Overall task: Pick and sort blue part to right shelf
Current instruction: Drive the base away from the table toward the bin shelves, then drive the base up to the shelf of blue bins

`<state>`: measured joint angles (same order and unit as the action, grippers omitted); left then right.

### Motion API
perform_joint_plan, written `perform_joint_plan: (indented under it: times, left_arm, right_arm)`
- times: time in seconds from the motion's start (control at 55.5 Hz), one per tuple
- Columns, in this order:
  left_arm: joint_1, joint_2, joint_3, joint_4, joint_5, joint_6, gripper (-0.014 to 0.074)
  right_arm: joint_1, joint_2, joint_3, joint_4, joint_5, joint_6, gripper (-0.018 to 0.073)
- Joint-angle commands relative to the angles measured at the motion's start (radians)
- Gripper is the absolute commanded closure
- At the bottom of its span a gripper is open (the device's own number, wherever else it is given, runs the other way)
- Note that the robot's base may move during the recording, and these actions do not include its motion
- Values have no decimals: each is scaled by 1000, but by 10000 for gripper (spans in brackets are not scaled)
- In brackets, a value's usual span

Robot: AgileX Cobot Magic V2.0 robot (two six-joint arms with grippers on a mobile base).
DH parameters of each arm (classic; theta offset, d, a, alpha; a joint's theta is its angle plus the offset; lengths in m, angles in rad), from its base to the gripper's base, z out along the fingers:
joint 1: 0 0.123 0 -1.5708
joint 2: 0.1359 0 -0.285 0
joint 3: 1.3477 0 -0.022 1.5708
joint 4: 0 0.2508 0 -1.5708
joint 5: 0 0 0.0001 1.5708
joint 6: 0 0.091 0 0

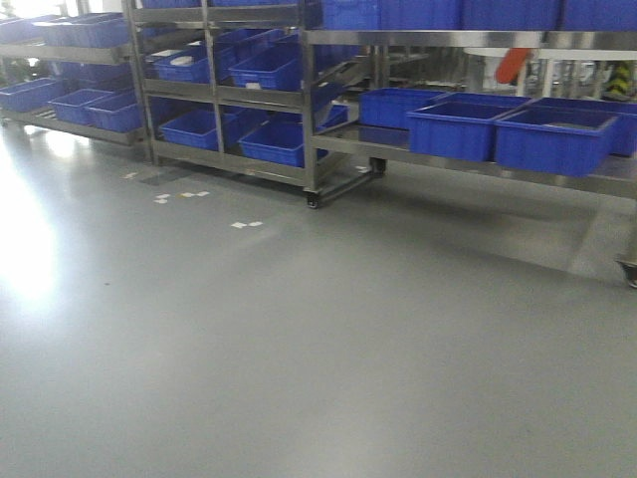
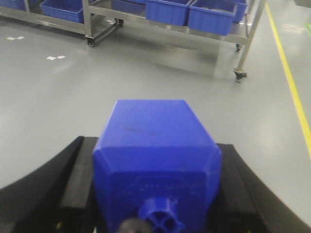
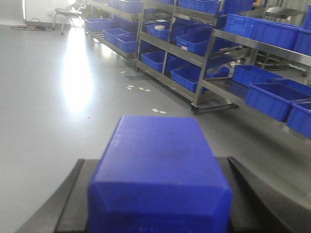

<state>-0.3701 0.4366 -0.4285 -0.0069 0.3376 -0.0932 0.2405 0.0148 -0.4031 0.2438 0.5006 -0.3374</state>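
Observation:
My left gripper (image 2: 154, 141) is shut on a blue part (image 2: 155, 165), a blocky blue plastic piece with a small round stub at its near end. Black fingers (image 2: 77, 174) press both its sides. My right gripper (image 3: 155, 160) is shut on a second blue part (image 3: 158, 170) of the same shape. The right shelf (image 1: 468, 40) stands ahead at the right, steel-framed, with large blue bins (image 1: 552, 139) on its lower level. It also shows as the right shelf (image 2: 214, 34) at the top of the left wrist view. Neither gripper appears in the front view.
More steel racks (image 1: 219, 90) with blue bins stand at the left and middle back. White tape marks (image 1: 246, 225) dot the grey floor. A yellow floor line (image 2: 291, 82) runs past the shelf's castor (image 2: 239, 74). A chair (image 3: 68, 12) stands far back.

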Motion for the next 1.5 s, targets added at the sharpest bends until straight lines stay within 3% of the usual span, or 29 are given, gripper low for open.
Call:
perform_joint_plan:
  times: [0.0, 1.479]
  left_arm:
    - [-8, 3, -31, -4, -96, 1, 346]
    - [-8, 3, -31, -4, -94, 1, 346]
  right_arm:
    - [-2, 14, -24, 13, -95, 2, 386]
    - [-2, 14, -24, 13, -95, 2, 386]
